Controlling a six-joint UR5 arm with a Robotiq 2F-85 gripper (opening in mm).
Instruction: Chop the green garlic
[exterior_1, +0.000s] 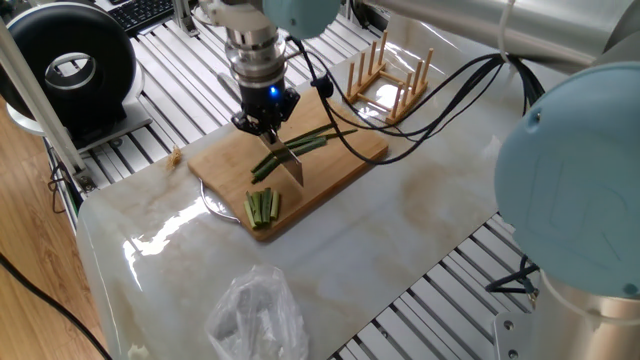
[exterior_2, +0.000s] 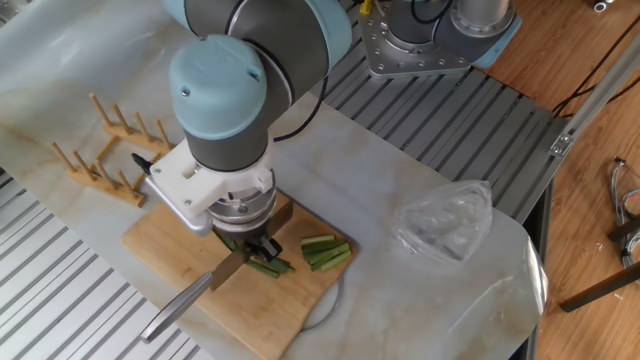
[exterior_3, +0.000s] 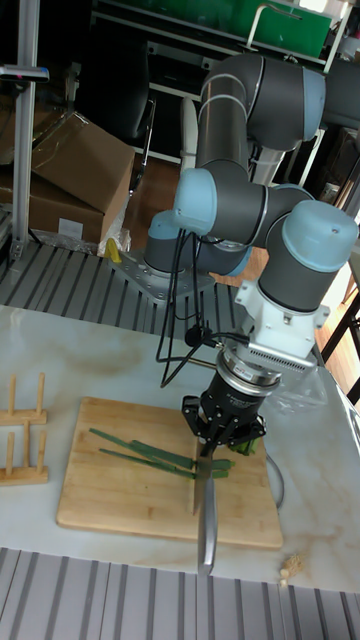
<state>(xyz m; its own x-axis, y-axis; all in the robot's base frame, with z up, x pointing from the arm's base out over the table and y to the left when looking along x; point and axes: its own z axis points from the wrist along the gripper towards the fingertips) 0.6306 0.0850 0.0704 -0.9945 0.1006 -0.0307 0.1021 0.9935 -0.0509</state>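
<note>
Gripping a knife (exterior_3: 206, 500), the tool (exterior_3: 222, 440) holds the blade down on the green garlic (exterior_1: 296, 148), whose long stalks lie across the wooden board (exterior_1: 228, 152) on the counter (exterior_1: 400, 230), beside cut pieces (exterior_1: 263, 206).

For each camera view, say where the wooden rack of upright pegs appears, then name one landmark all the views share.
One fixed view: wooden rack upper centre-right, beyond the cutting board's far corner.
The other fixed view: left edge, mid-height, left of the board.
Tall fixed view: left edge, lower half, partly cut off.
Shared landmark: the cutting board beside it.
</note>
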